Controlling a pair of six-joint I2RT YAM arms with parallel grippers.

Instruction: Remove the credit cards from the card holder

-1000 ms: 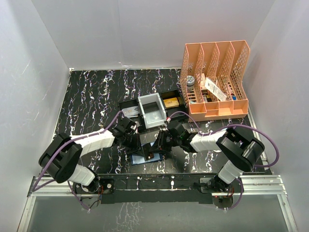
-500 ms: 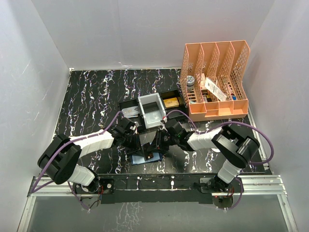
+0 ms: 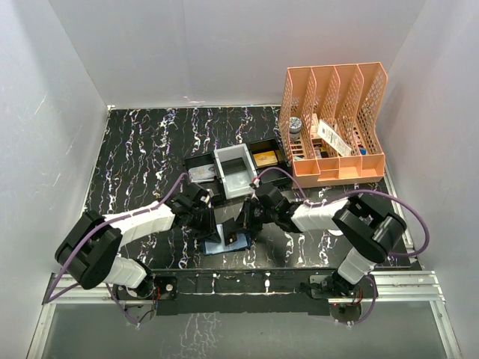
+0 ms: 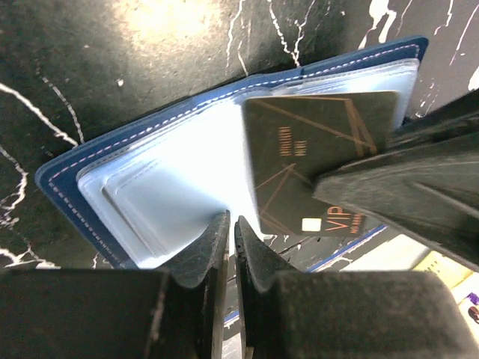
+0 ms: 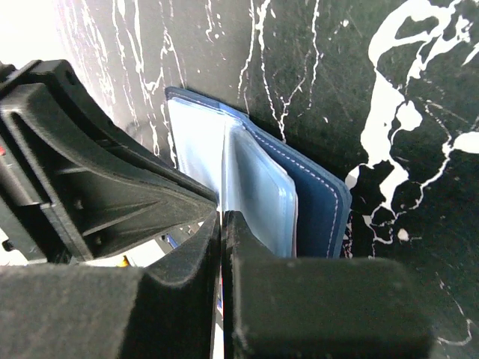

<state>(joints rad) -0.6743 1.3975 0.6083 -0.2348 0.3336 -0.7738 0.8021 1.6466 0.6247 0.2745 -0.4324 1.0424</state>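
The card holder (image 4: 71, 183) lies open on the black marbled table, navy outside with pale blue plastic sleeves inside. It also shows in the top view (image 3: 215, 247) and the right wrist view (image 5: 318, 198). A dark credit card (image 4: 314, 142) with copper lines and "VIP" lettering sticks partly out of a sleeve. My right gripper (image 5: 222, 218) is shut on this card's edge; its fingers (image 4: 408, 187) cover the card's lower right. My left gripper (image 4: 230, 223) is shut on the near edge of a pale sleeve. The two grippers (image 3: 213, 227) (image 3: 241, 226) meet over the holder.
A black-and-white compartment tray (image 3: 233, 179) stands just behind the grippers, with a tan-gold block (image 3: 263, 158) in its right section. An orange file rack (image 3: 333, 123) with small items fills the back right. White walls enclose the table.
The right wrist has shifted a little to the left, closer to the left gripper. Both grippers stay at the card holder, which has barely moved.
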